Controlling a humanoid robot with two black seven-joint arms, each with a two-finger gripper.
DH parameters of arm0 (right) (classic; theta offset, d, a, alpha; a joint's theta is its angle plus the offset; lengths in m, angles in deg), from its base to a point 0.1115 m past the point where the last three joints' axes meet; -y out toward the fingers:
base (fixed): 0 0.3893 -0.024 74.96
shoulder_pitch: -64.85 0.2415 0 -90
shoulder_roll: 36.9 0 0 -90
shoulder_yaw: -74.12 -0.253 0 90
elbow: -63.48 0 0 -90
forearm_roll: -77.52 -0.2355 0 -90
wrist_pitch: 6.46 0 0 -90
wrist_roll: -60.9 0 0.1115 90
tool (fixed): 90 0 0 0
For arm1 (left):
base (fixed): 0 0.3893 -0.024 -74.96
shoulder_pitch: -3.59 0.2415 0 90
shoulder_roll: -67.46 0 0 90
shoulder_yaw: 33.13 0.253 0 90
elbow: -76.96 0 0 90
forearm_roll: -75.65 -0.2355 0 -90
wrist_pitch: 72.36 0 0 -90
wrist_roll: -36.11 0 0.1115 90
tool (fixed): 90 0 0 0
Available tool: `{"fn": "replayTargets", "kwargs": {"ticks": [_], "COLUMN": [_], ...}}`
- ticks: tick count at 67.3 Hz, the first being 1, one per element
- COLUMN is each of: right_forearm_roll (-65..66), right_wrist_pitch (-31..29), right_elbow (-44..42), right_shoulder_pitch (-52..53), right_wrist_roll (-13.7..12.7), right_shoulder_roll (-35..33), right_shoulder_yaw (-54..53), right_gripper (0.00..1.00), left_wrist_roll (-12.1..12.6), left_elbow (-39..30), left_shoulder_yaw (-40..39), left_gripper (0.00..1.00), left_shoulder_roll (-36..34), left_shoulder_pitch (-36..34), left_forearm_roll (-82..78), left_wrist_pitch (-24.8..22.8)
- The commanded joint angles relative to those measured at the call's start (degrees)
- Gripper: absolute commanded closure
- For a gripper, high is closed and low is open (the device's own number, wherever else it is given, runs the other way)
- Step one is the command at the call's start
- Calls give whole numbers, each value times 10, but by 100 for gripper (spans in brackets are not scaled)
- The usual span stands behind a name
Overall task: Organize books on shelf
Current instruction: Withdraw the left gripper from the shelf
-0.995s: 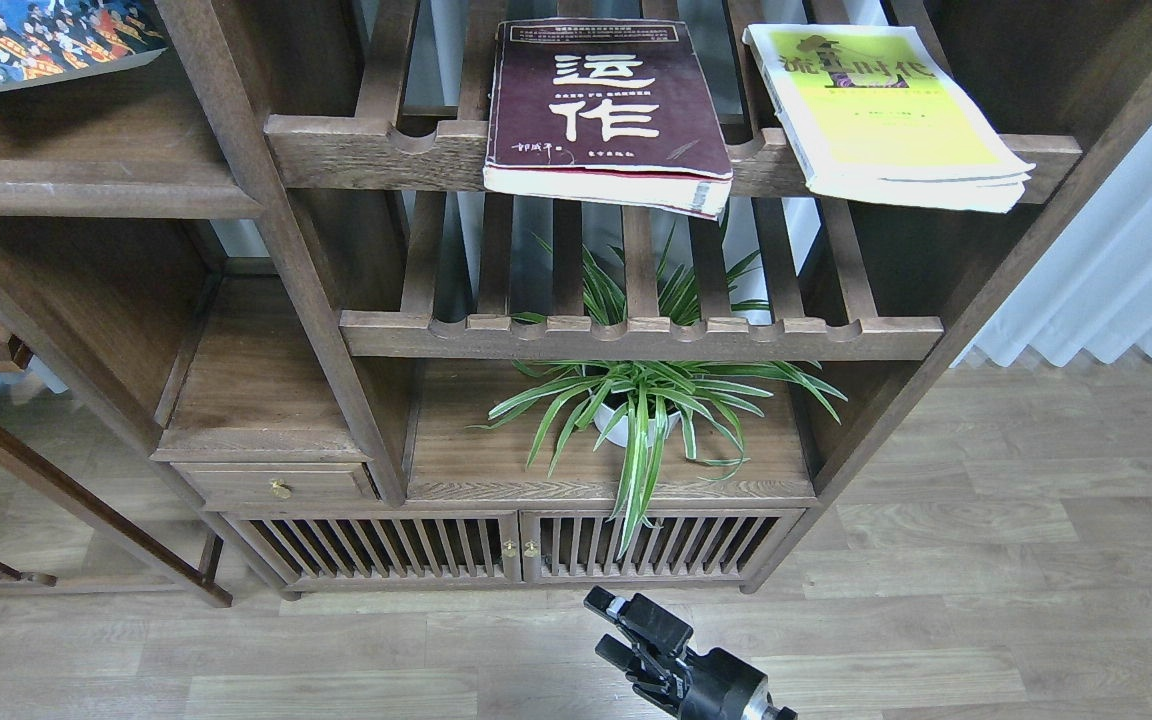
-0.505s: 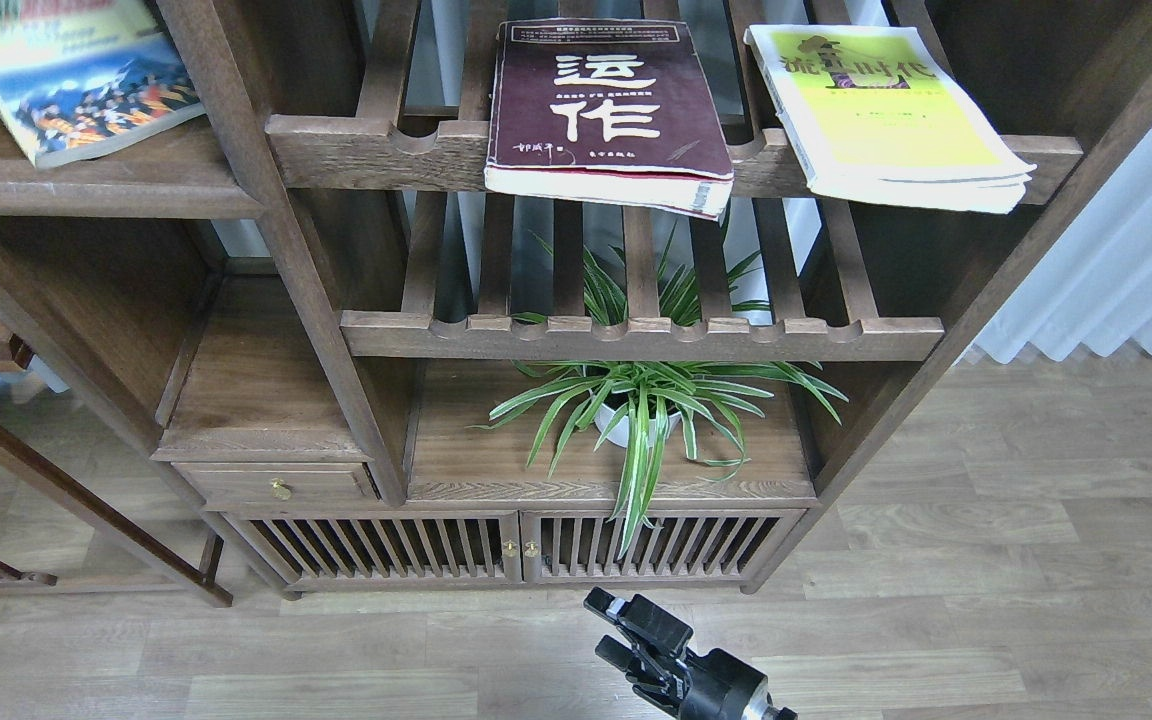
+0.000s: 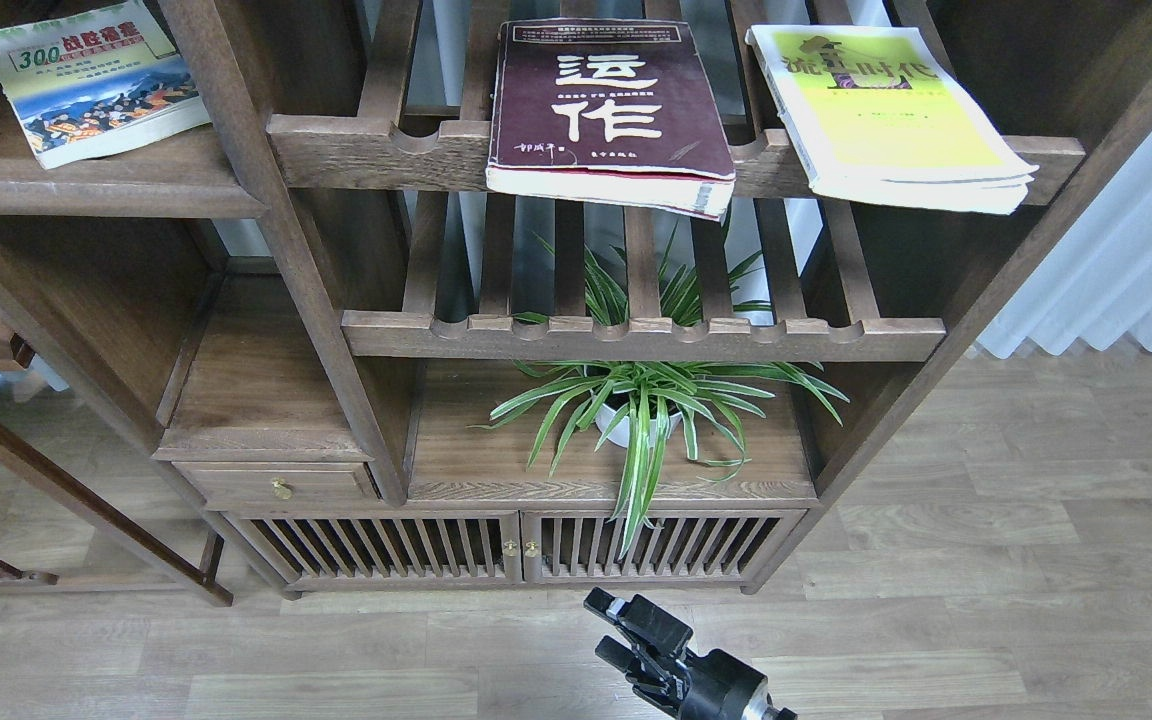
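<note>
The small "300" book (image 3: 96, 85) with the blue picture lies flat on the shelf (image 3: 106, 187), the solid dark board at the top left. The thick maroon book (image 3: 606, 100) with white characters and the yellow-green book (image 3: 886, 110) lie flat on the upper slatted rack (image 3: 376, 150), both overhanging its front rail. My right gripper (image 3: 604, 628) is low at the bottom centre over the floor, far below the books, with its fingers apart and empty. My left gripper is out of view.
A potted spider plant (image 3: 646, 410) stands on the cabinet's low board under a second slatted rack (image 3: 636, 338). A small drawer (image 3: 281, 485) and slatted doors (image 3: 506, 548) are below. A white curtain (image 3: 1126, 260) hangs at the right. Wood floor lies in front.
The "300" book has moved down and to the right on the solid shelf, from half out of frame to fully in view and lying flat. The right gripper has not moved.
</note>
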Motion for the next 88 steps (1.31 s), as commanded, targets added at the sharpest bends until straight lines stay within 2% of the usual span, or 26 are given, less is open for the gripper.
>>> {"fn": "replayTargets", "kwargs": {"ticks": [1, 26, 41, 58, 66, 82, 88], "right_forearm_roll": [0, 1, 0, 0, 0, 0, 0], "right_wrist_pitch": [0, 0, 0, 0, 0, 0, 0], "right_elbow": [0, -5, -6, -6, -6, -6, -6], "right_shoulder_pitch": [0, 0, 0, 0, 0, 0, 0], "right_wrist_roll": [-1, 0, 0, 0, 0, -1, -1], "right_shoulder_roll": [0, 0, 0, 0, 0, 0, 0], "right_shoulder_yaw": [0, 0, 0, 0, 0, -1, -1], "right_gripper": [1, 1, 1, 1, 1, 1, 1], "left_wrist_roll": [0, 0, 0, 0, 0, 0, 0], "left_elbow": [-34, -106, -153, -187, -220, -226, -241], "left_shoulder_yaw": [0, 4, 4, 6, 6, 9, 10], "left_gripper": [0, 0, 0, 0, 0, 0, 0], "left_shoulder_roll": [-21, -118, -173, -198, -218, -249, -254], "left_shoulder_pitch": [15, 38, 98, 118, 140, 196, 244], "left_forearm_roll": [-1, -1, -2, -3, -3, -3, -2], "left_wrist_pitch": [0, 0, 0, 0, 0, 0, 0]}}
